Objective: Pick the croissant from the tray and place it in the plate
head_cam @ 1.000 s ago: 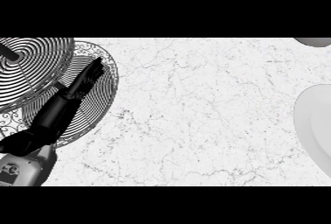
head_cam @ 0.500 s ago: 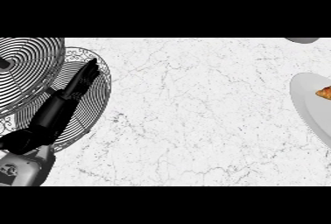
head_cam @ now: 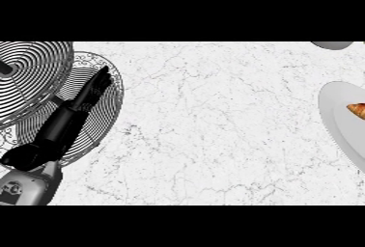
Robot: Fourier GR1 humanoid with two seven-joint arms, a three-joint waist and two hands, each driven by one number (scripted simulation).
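Observation:
The golden-brown croissant (head_cam: 358,111) lies on a white tray (head_cam: 333,116) that is cut off by the view's right edge. At the left, a black-and-white striped plate (head_cam: 32,65) overlaps a second round piece with a patterned rim (head_cam: 110,120). My left hand (head_cam: 75,111) is stretched over that patterned piece, its straight fingers (head_cam: 98,82) pointing up and away and holding nothing. It is open and far from the croissant. The grey left forearm (head_cam: 25,185) comes in at the lower left corner. My right hand does not show.
A grey rounded object (head_cam: 331,45) peeks in at the top right edge. White marble counter (head_cam: 214,130) spans the wide stretch between the left plates and the tray.
The croissant has come into view at the right edge on the tray and now sits slightly lower. The left hand has shifted only a little sideways over the patterned piece.

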